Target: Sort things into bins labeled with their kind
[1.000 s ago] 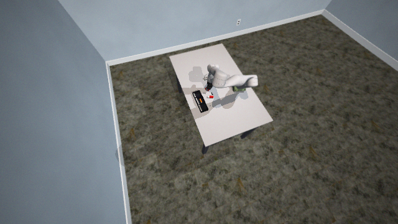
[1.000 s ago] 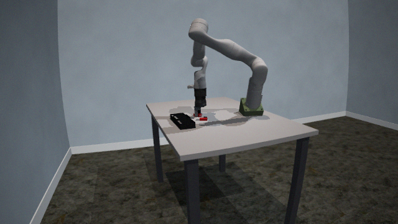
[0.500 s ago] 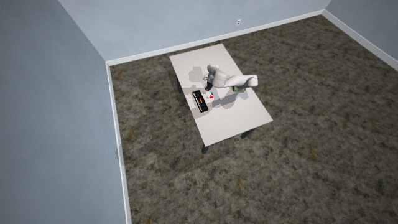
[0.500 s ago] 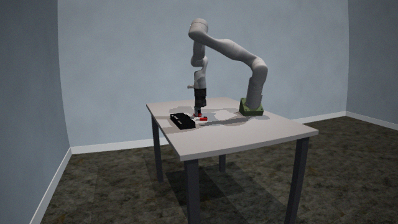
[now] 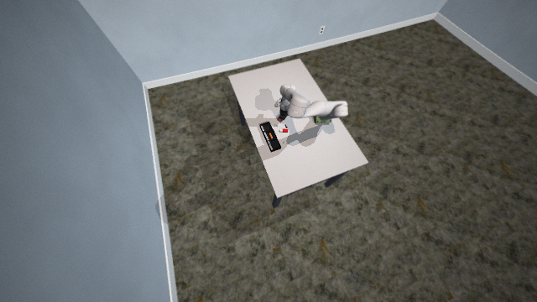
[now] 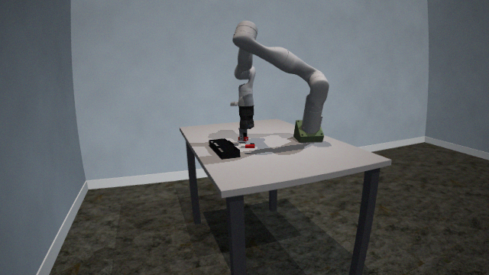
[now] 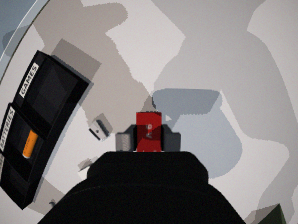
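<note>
Black bins (image 5: 275, 145) (image 6: 231, 153) (image 7: 70, 75) line the long edge of the bench (image 5: 315, 168) (image 6: 306, 168) (image 7: 160, 25), BATTERIES holding an orange cylinder (image 5: 271, 135) (image 7: 30, 144); a red block (image 6: 245, 139) (image 7: 149, 122) sits between the end effector's (image 5: 280, 120) (image 6: 243, 140) (image 7: 149, 141) fingers.

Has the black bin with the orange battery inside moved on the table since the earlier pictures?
No. The black bin keeps its place by the table's near long edge, in top and exterior views.
</note>
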`<control>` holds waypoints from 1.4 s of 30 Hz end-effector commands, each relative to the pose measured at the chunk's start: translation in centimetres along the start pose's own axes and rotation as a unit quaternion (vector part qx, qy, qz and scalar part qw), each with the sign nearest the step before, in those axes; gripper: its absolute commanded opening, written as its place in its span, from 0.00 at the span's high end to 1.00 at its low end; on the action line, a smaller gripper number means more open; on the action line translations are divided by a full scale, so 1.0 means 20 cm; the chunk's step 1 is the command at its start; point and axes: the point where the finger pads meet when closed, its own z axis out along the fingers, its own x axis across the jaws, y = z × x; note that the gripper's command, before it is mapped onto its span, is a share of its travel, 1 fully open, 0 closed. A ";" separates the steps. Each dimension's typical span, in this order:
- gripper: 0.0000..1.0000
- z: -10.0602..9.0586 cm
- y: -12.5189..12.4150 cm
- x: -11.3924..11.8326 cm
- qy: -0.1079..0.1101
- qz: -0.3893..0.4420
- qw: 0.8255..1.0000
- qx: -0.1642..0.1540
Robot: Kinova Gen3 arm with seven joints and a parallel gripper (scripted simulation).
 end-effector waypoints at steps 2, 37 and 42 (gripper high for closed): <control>0.50 -0.08 -0.02 -0.01 -0.003 -0.001 1.000 0.003; 0.50 -0.24 0.02 -0.17 -0.002 -0.004 1.000 0.001; 0.50 -0.24 0.04 -0.32 -0.002 -0.004 1.000 0.001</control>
